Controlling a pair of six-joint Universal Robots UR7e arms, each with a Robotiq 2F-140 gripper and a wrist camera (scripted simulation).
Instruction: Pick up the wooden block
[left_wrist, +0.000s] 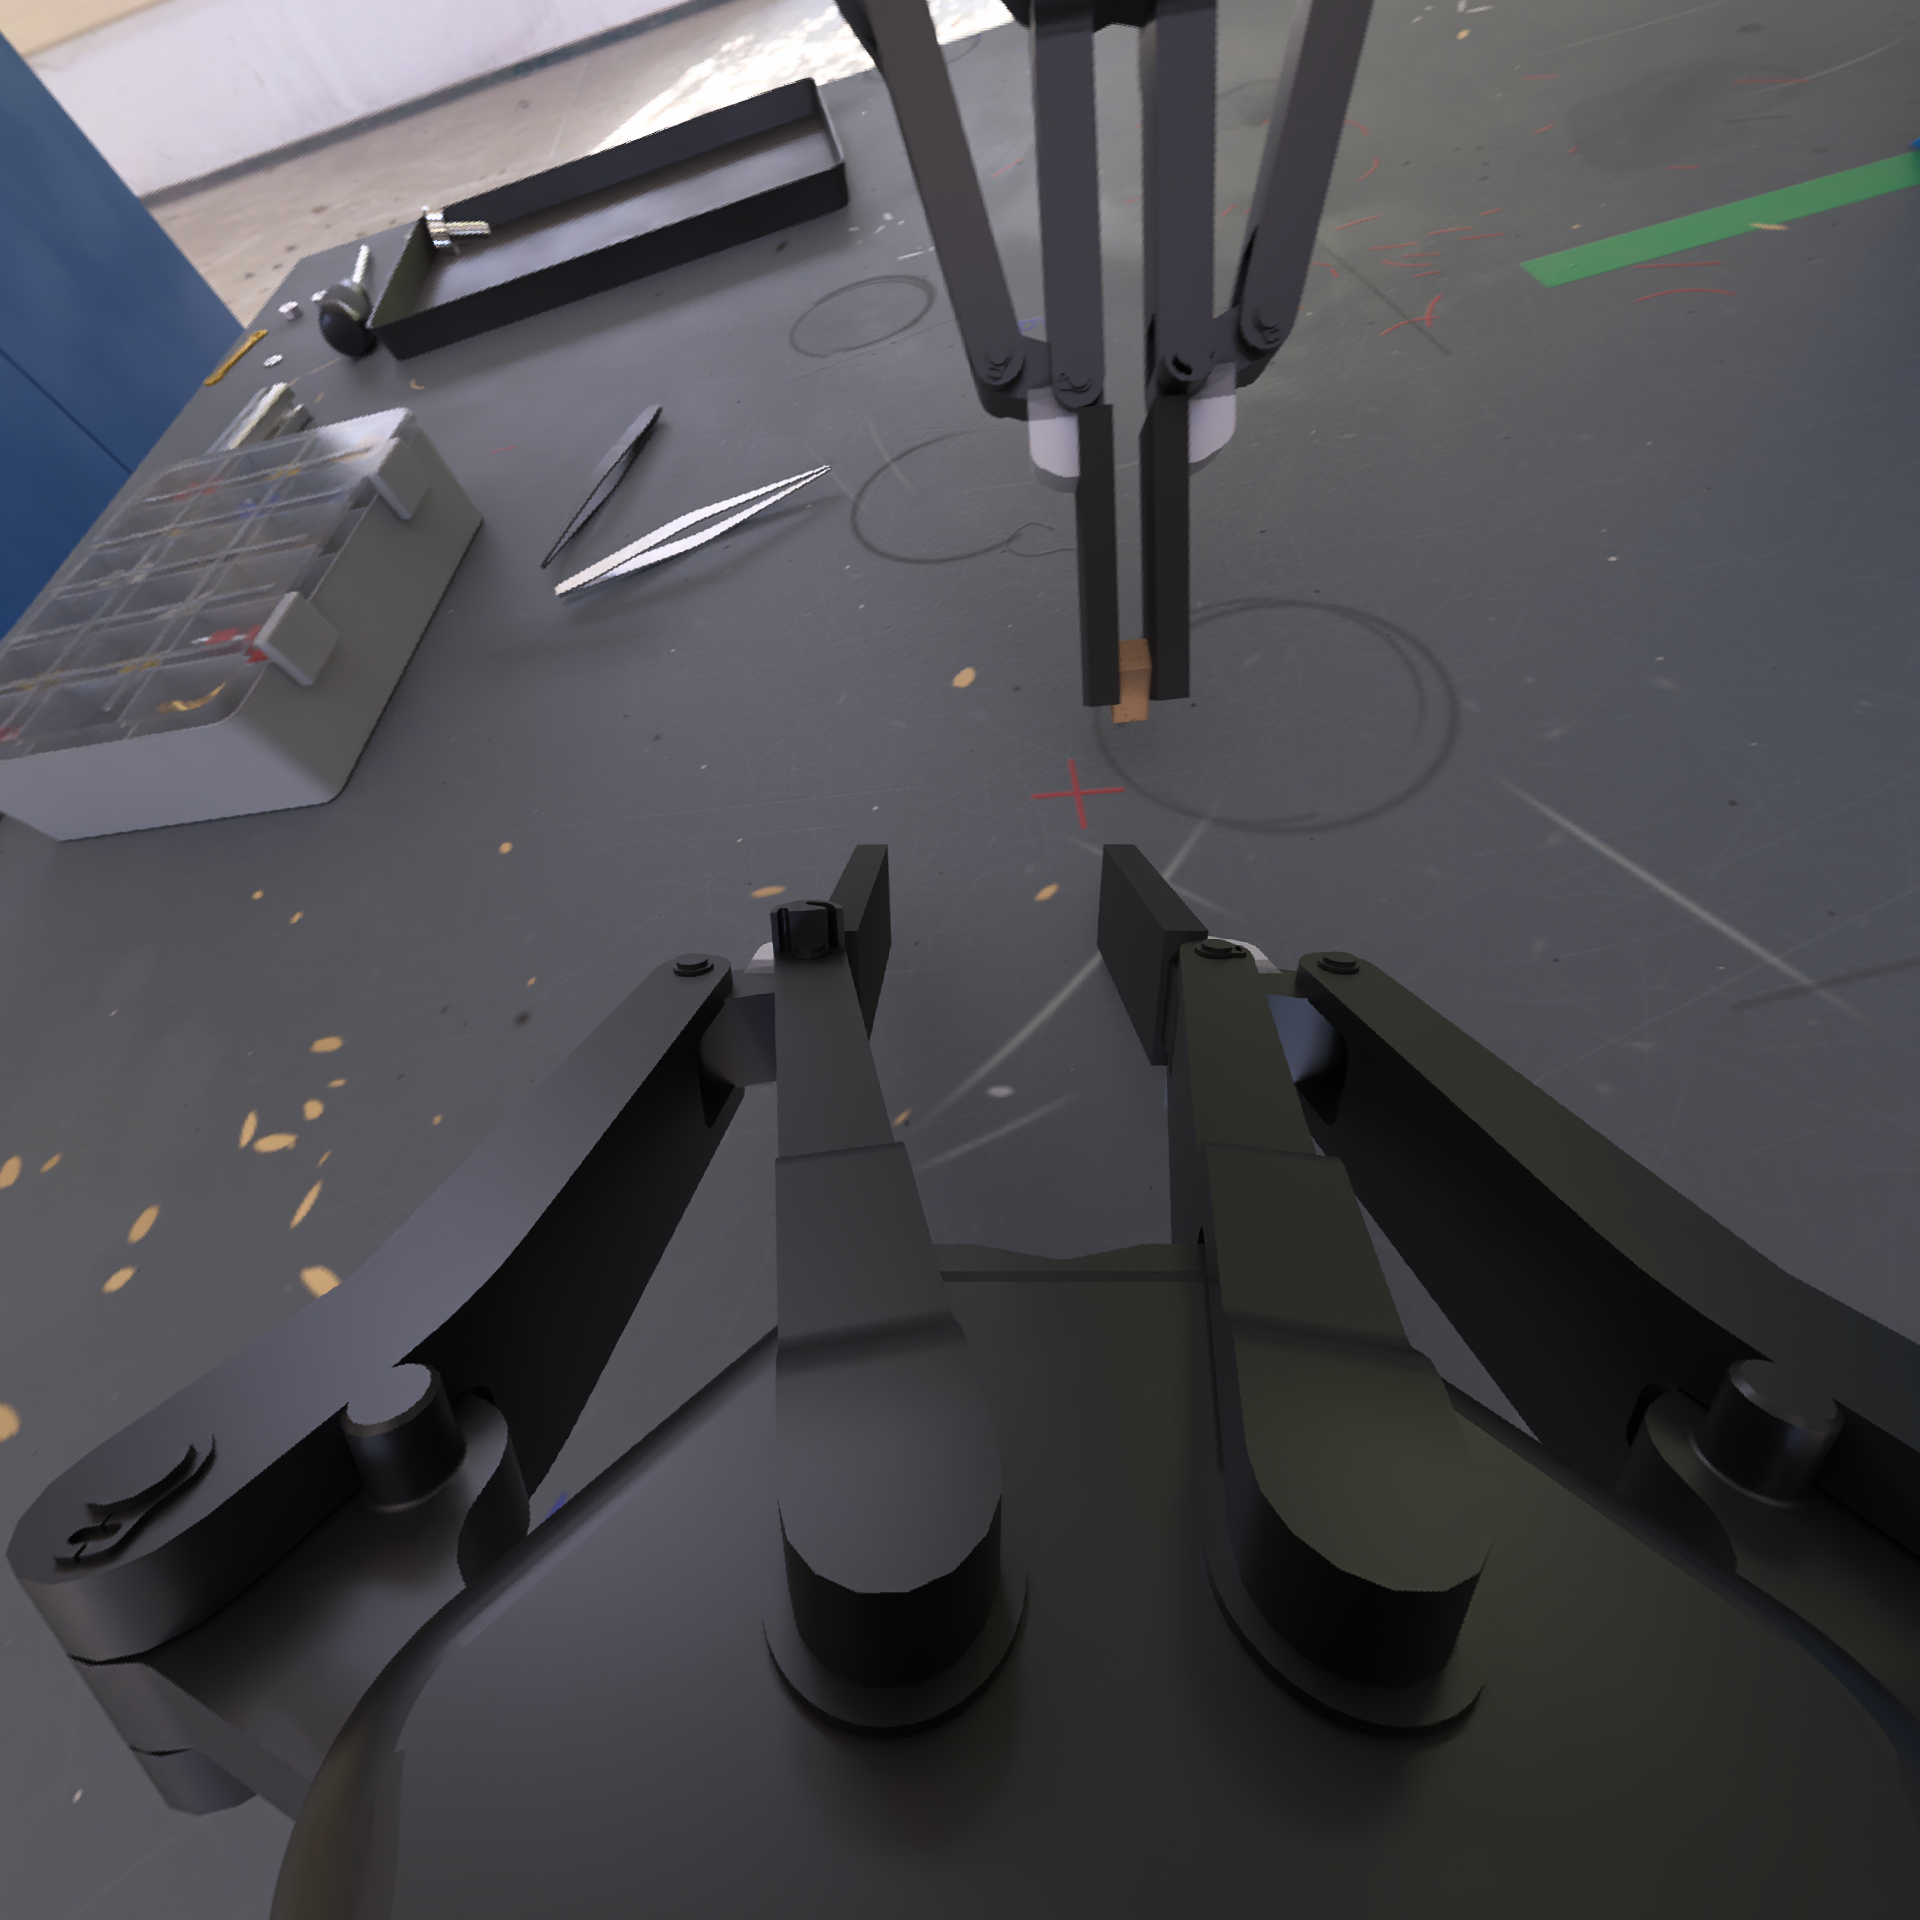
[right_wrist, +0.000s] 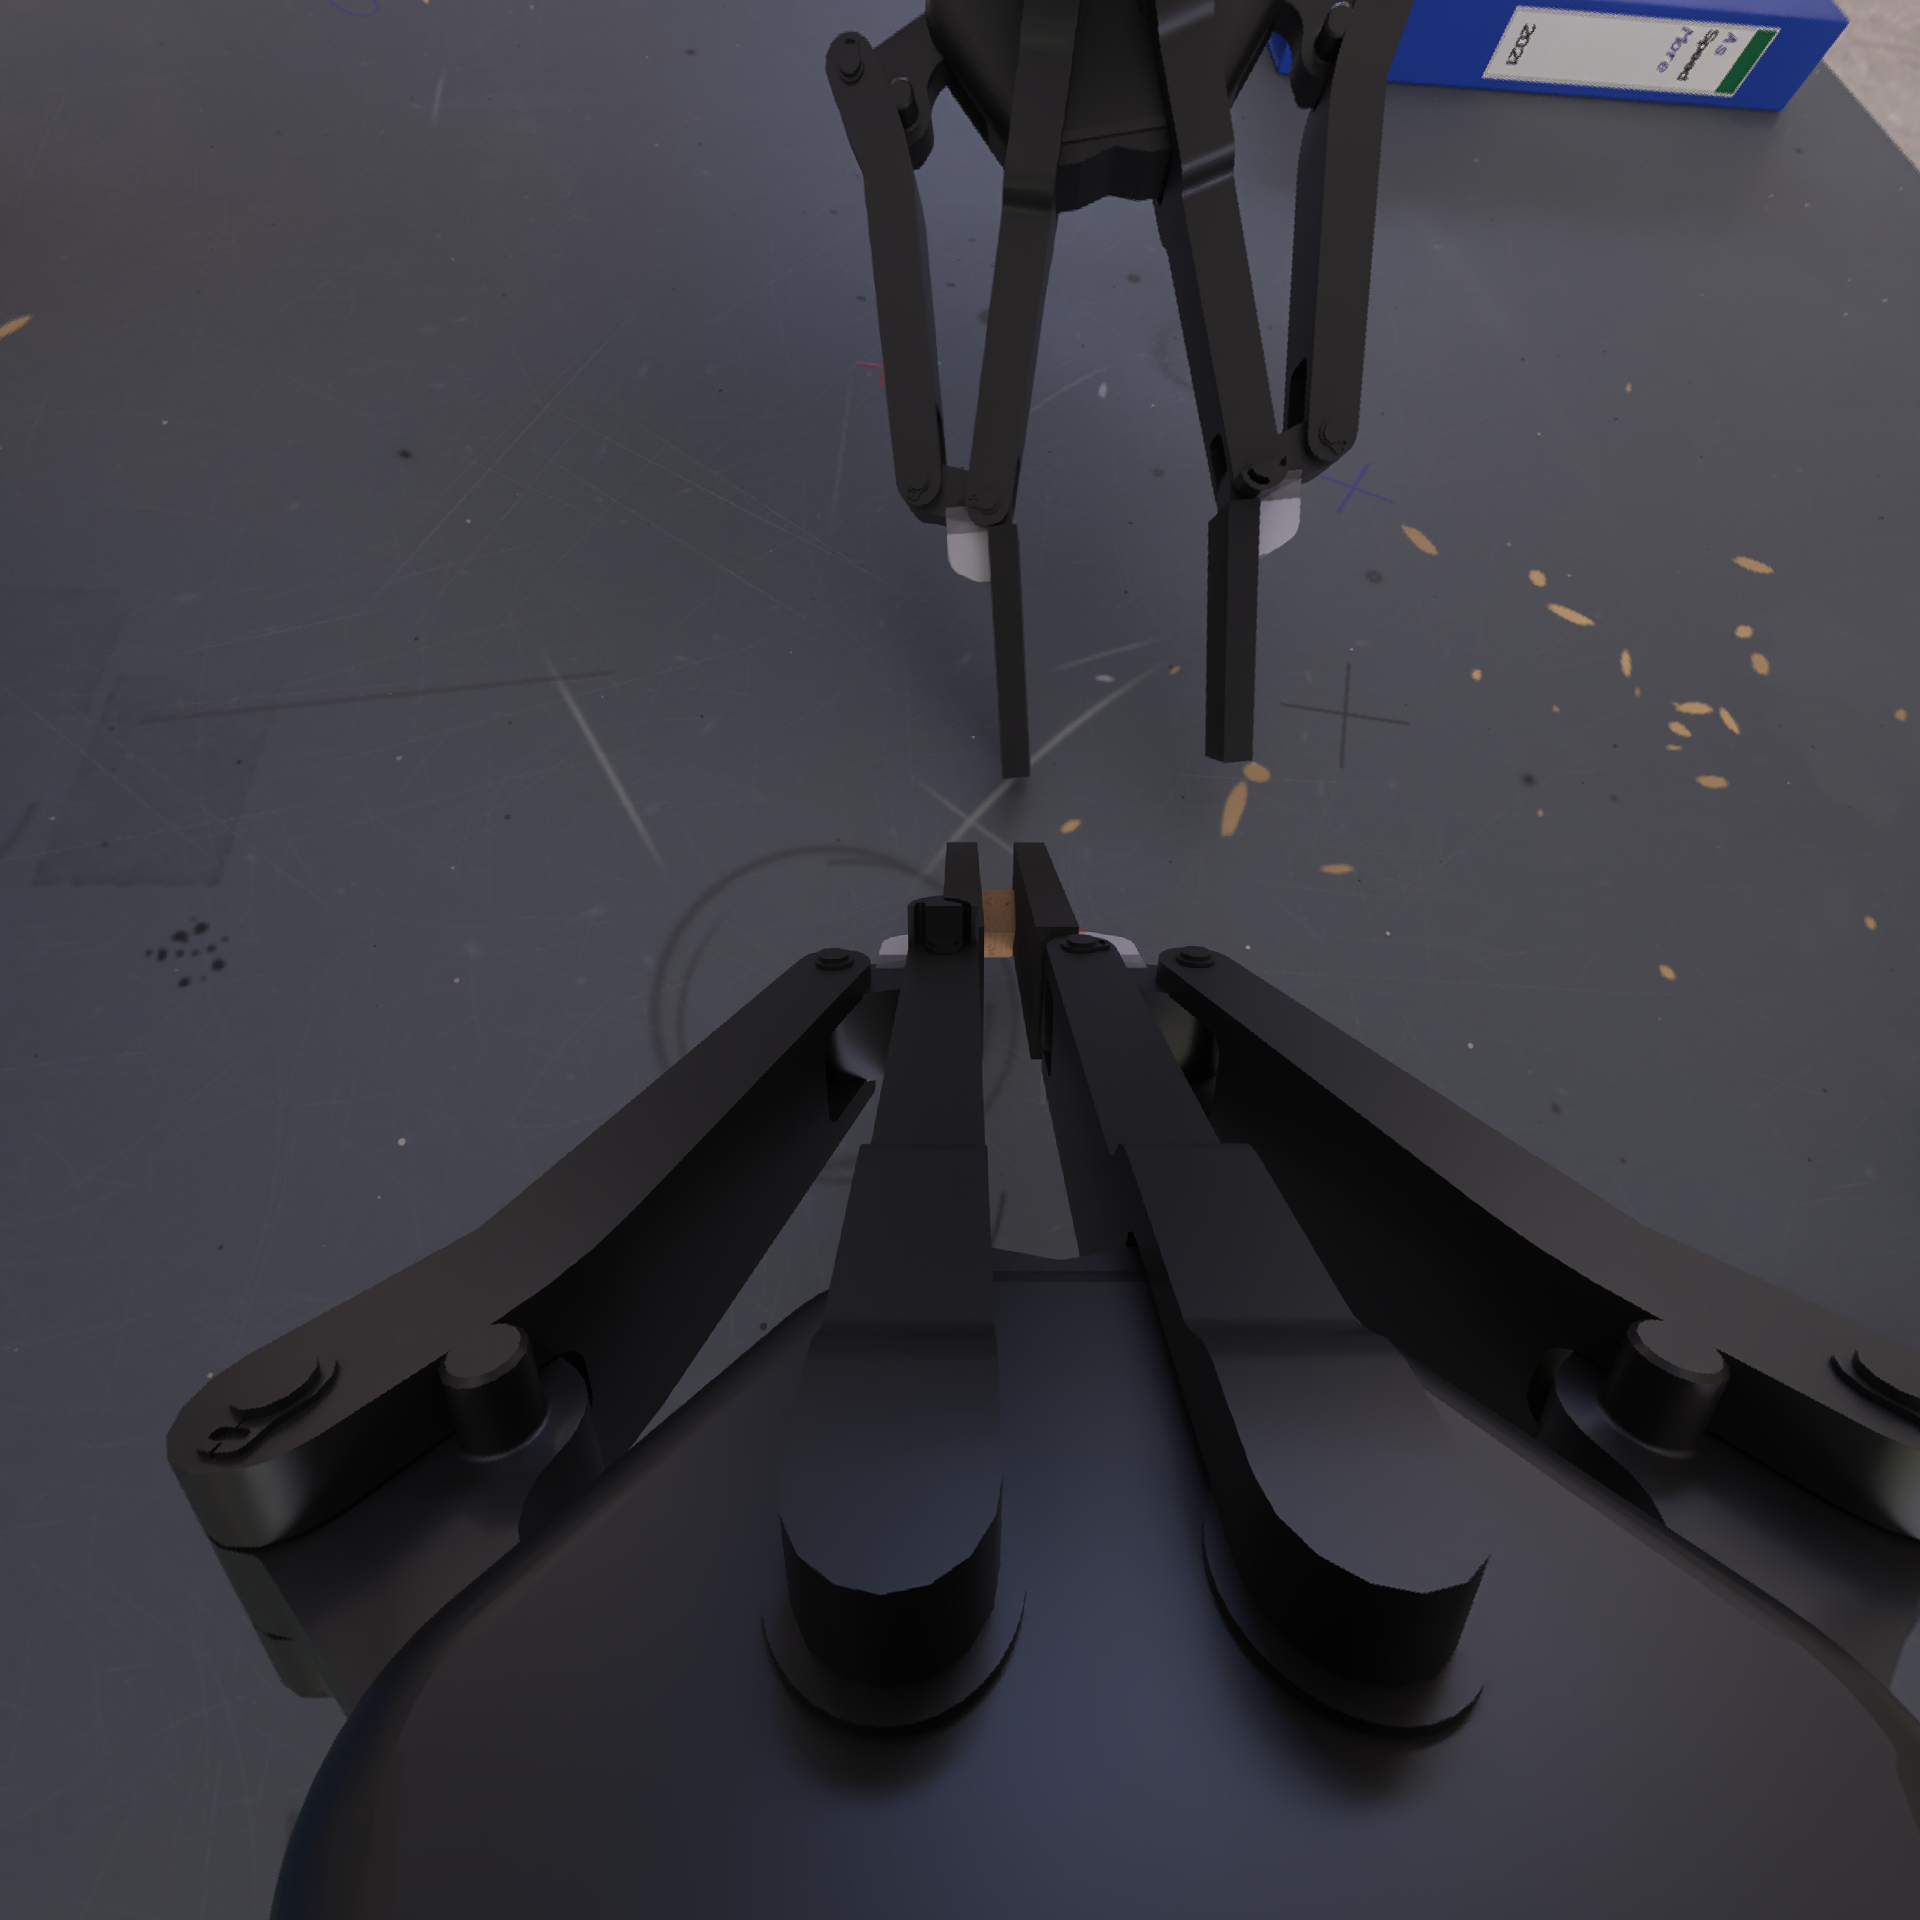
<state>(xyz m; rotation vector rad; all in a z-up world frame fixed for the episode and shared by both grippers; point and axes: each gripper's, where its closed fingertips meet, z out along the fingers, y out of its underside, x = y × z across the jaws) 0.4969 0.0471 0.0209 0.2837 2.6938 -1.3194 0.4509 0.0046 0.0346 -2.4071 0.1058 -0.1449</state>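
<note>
Left wrist view: compartment box (left_wrist: 197, 613) on table (left_wrist: 1558, 935) at left edge; two tweezers (left_wrist: 686, 530) right of it; tray (left_wrist: 623, 229) above; wooden block (left_wrist: 1132, 681) right of centre, between right gripper (left_wrist: 1135, 696) fingers.

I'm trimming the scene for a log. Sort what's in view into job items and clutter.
Job:
- wooden block, clamped between the fingers of the right gripper
- left gripper, open, holding nothing

Clutter:
- parts box
- silver tweezers
- black tweezers
- black tray
- blue binder
- green tape
</note>
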